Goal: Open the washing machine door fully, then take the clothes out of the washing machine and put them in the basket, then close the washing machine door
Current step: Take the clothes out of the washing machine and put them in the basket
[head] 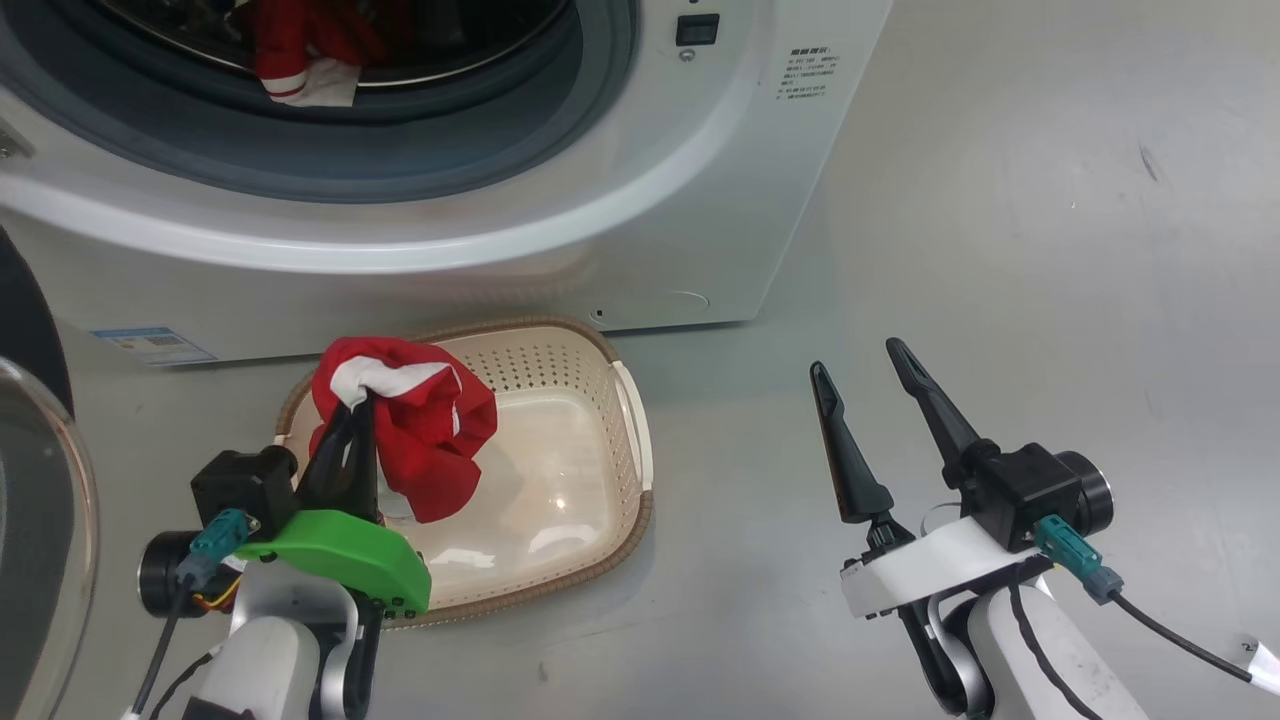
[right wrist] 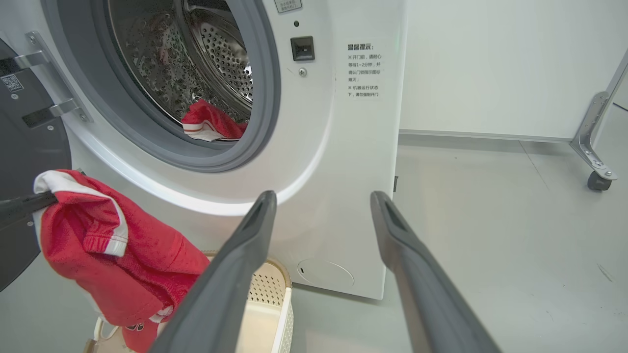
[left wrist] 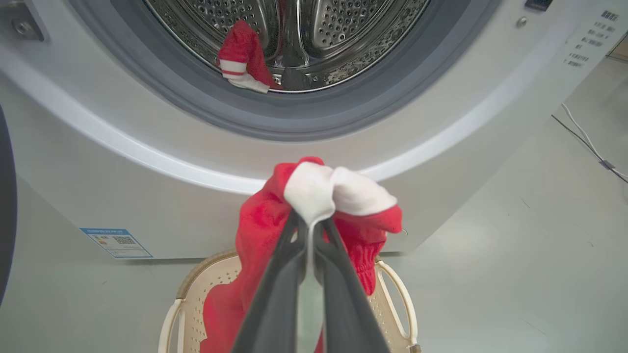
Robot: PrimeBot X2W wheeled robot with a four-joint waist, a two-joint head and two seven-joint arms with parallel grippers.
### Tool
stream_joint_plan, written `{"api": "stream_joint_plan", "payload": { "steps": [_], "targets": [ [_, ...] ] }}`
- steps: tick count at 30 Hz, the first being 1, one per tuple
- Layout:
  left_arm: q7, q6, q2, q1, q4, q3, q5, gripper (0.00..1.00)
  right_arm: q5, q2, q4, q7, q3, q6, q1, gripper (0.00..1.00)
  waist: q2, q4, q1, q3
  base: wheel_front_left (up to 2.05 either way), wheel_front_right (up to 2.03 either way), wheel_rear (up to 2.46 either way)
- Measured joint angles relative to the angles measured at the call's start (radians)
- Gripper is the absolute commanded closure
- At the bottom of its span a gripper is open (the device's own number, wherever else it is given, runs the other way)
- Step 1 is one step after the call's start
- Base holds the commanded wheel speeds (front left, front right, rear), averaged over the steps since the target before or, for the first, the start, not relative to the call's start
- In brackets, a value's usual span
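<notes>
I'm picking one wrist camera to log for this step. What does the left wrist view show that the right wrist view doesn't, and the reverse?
Left wrist view adds: the blue sticker and a look straight along the left gripper, shut on the held garment at its white edge. Right wrist view adds: the open right gripper, the hinges of the washing machine door, a castor by the wall. Both share: the washing machine, a second red garment in the drum, and the held garment hanging over the basket.
</notes>
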Motion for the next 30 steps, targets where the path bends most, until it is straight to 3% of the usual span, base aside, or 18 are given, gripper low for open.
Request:
{"api": "stream_joint_plan", "payload": {
  "steps": [8,30],
  "targets": [
    [0.052,-0.015,0.013,-0.038,0.095,-0.008,-0.008,1.0,0.003,0.0,-0.037,0.0,0.008,-0.003,-0.049,0.0,0.0,-0.029,0.0,0.089,0.0,0.0,0.0],
    [0.136,-0.019,0.095,-0.252,0.355,0.108,-0.075,1.0,0.11,0.0,-0.113,0.0,0.05,-0.063,-0.149,0.0,0.0,-0.177,0.0,0.307,0.0,0.0,0.0]
  ]
}}
